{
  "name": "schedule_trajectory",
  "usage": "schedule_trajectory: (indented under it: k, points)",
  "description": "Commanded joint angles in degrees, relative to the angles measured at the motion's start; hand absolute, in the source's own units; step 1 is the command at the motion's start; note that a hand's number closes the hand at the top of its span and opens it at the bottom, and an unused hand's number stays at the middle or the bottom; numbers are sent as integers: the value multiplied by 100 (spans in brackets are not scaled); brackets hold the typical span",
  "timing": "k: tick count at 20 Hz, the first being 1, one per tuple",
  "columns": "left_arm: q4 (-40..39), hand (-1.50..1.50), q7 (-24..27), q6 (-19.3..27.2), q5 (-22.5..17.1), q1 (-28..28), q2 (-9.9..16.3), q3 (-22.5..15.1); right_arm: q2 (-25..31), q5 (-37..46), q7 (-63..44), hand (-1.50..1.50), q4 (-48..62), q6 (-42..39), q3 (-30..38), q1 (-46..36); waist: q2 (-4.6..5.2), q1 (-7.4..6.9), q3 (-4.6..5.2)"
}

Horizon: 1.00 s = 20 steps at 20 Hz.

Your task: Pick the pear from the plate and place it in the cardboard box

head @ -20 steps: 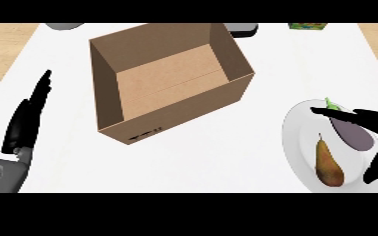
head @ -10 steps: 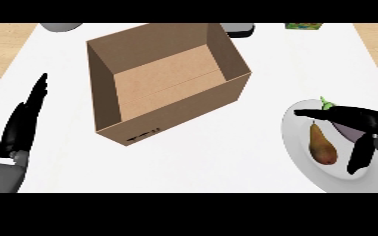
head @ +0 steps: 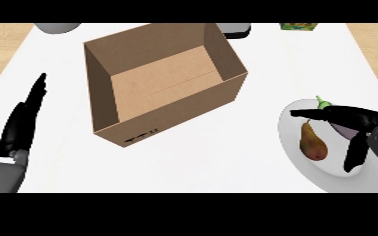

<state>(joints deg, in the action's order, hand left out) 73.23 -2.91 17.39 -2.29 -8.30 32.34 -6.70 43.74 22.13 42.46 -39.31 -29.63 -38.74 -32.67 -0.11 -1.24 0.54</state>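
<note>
A brownish pear (head: 312,143) lies on a white plate (head: 295,150) at the right edge of the head view. My right hand (head: 353,123) hovers over the plate with fingers spread, one finger reaching past the pear's stem and another pointing down beside it; it is open and holds nothing. A purple eggplant (head: 342,128) with a green stem lies under that hand, mostly hidden. The open cardboard box (head: 164,83) stands left of the plate, its inside bare. My left hand (head: 23,121) rests open at the left edge, fingers straight.
Along the far edge of the white counter sit a grey round object (head: 57,27), a dark object (head: 235,29) behind the box, and a green item (head: 299,26). Wooden surface shows at both far corners.
My right hand has moved in over the plate and now spreads its fingers above the pear and eggplant. The view has shifted so the plate sits further left.
</note>
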Motion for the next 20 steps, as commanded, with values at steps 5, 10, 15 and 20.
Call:
schedule_trajectory:
  k: [5, 10, 15, 20]
  points:
    - [315, 0, -232, 18, 47, 147, -29, 34, 3, -304, 891, -150, -150, -963, -223, 119, 18, 26, -60]
    - [-63, 0, 19, 44, 164, 53, -157, 93, -69, -528, 648, -150, -406, -1081, -279, -58, 32, 77, -51]
    - [126, 0, 231, -89, 105, 419, -152, 249, 420, -384, 428, -150, -937, -1052, -437, 49, 4, 88, -52]
    - [271, 0, -175, 87, 352, 259, -293, 134, 150, -232, -67, -150, -874, -759, -722, 406, 15, 87, -58]
